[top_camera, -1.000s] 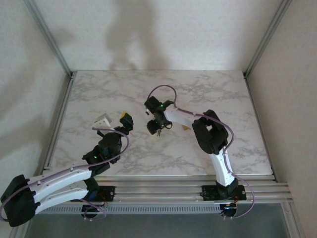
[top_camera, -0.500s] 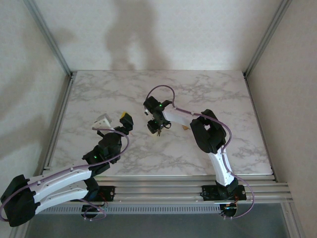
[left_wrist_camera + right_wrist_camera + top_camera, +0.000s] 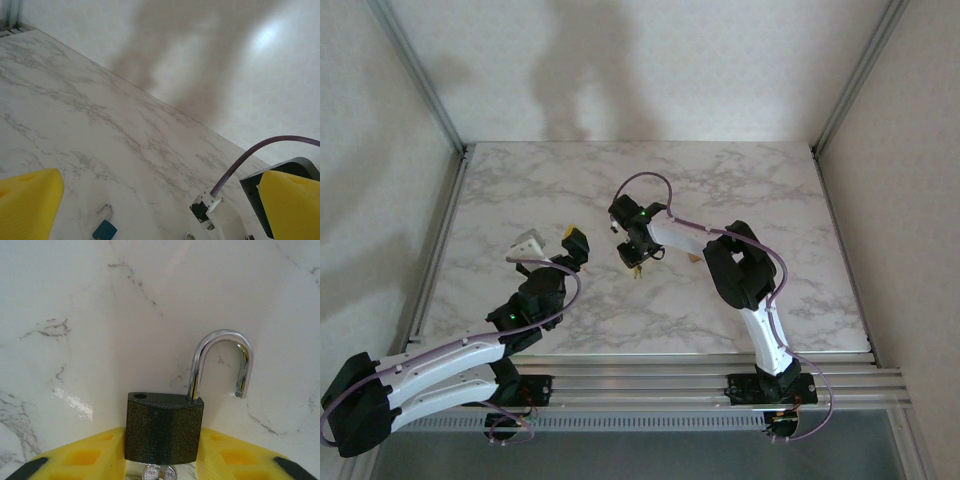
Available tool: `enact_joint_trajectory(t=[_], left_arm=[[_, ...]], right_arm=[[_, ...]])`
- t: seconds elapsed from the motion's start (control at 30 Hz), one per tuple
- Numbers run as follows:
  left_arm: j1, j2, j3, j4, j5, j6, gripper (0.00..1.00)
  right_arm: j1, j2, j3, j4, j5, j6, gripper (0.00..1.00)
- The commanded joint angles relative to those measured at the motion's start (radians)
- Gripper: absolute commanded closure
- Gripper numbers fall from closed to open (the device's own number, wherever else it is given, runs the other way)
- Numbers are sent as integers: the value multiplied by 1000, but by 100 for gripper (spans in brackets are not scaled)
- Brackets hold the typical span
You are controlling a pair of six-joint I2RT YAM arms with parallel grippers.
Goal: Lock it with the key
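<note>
On the left, the left gripper [image 3: 552, 246] hovered over the marble table [image 3: 740, 180] with its jaws spread wide and nothing between them. In the left wrist view its yellow pads [image 3: 27, 202] stood at the two lower corners. Between them, low in that view, a small blue padlock [image 3: 105, 229] lay on the marble with its loop pointing away from the camera.

Toward the middle of the table, the right gripper [image 3: 634, 256] pointed down at the surface. In the right wrist view its yellow fingers [image 3: 90, 455] sat flush against both flanks of the dark padlock [image 3: 164, 427] with no gap showing, clamping its body. Whether the padlock rested on the marble or hung just above it could not be told.

The padlock's long axis ran up the right wrist frame. The shackle [image 3: 222, 340] pointed away from the wrist, and the key [image 3: 157, 473], a silvery bit at the bottom edge, sat at the near end of the body. The shackle stood open. One leg was seated at the body's right top corner and the free leg was swung out past the body to the right, leaving the socket hole at the left top corner bare.
</note>
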Motion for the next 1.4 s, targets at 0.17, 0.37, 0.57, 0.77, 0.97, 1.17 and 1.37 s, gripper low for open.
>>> enact_joint_trajectory(t=[0.17, 0.37, 0.57, 0.77, 0.97, 1.17, 1.37], left_arm=[[7, -5, -18, -11, -23, -11, 0], [7, -3, -18, -9, -23, -12, 1], [7, -2, -18, -8, -21, -12, 0], [7, 7, -19, -4, -20, -14, 0], [9, 9, -21, 0, -21, -15, 1], [10, 27, -20, 6, -8, -13, 1], [12, 45, -16, 14, 20, -11, 0]], right_arm=[[-13, 6, -63, 12, 24, 27, 71], [-25, -58, -118, 53, -31, 46, 72], [-31, -117, -166, 82, -90, 65, 73], [-37, -182, -230, 126, -148, 79, 73], [-39, -254, -302, 184, -206, 93, 74], [-39, -328, -360, 231, -266, 102, 74], [-40, -384, -405, 269, -340, 99, 74]])
